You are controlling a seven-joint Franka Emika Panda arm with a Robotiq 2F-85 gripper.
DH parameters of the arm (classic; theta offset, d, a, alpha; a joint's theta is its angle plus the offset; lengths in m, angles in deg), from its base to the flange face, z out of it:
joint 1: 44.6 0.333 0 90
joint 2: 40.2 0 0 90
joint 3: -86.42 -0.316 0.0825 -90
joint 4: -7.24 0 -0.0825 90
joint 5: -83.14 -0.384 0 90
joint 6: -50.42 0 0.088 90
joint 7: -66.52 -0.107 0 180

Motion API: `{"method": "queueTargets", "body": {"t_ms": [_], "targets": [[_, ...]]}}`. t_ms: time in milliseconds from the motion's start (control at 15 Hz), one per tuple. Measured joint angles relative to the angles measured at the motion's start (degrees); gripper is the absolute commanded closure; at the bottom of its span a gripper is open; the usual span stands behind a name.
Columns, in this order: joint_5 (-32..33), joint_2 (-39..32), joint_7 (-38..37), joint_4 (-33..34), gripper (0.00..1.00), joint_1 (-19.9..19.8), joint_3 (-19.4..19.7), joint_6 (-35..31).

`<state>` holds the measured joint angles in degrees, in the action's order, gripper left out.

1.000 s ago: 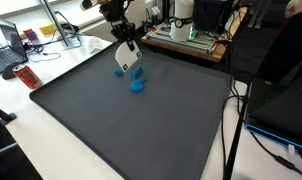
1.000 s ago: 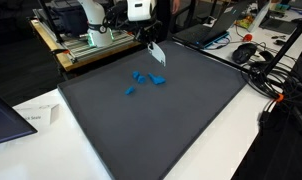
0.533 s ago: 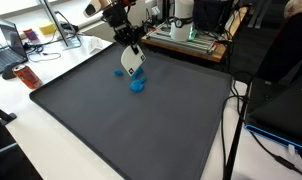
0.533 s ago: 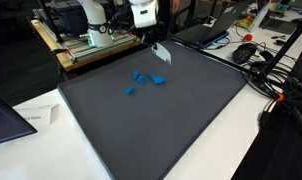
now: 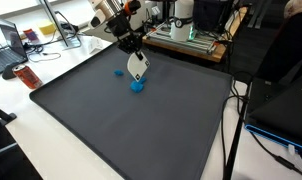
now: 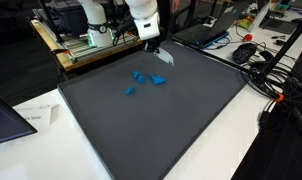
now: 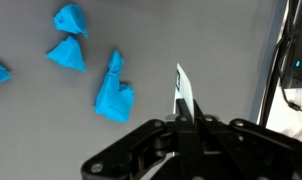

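Tool [image 7: 183, 120]: clenched on a thin white card [image 7: 183, 92].
Card: held edge-up over the far part of the dark desk [image 5: 121, 130].
Blue scraps [image 7: 114, 92]: lying on the desk, just left of the card.

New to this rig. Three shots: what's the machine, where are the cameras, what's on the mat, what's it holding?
It is one robot arm with a two-finger gripper at its end, steered by a person. Two pictures come from cameras standing outside the robot, looking at the same table from different places. The third comes from a camera on the wrist that looks past the fingers, so the gripper's black frame fills its lower edge. On the table lies a dark mat. A few small crumpled blue bits lie on it; both exterior views show them too. The gripper is shut on a thin white card, held close beside the bits. The wrist view sees the card edge-on. Whether the card touches the mat I cannot tell.
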<state>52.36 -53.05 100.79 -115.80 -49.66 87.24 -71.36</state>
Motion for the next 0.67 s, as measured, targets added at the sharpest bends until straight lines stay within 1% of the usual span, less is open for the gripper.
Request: {"method": "queueTargets", "body": {"t_ms": [200,400,533,667], "targets": [[0.1,-0.3,-0.3,0.6,0.99,-0.1,-0.1,0.0],[1.8,0.5,-2.7,1.0,0.99,0.0,-0.1,-0.7],[4.7,2.0,-4.3,0.9,0.99,0.5,-0.2,-2.2],[9.4,4.0,-6.8,0.4,0.99,1.3,-0.2,-4.0]]}}
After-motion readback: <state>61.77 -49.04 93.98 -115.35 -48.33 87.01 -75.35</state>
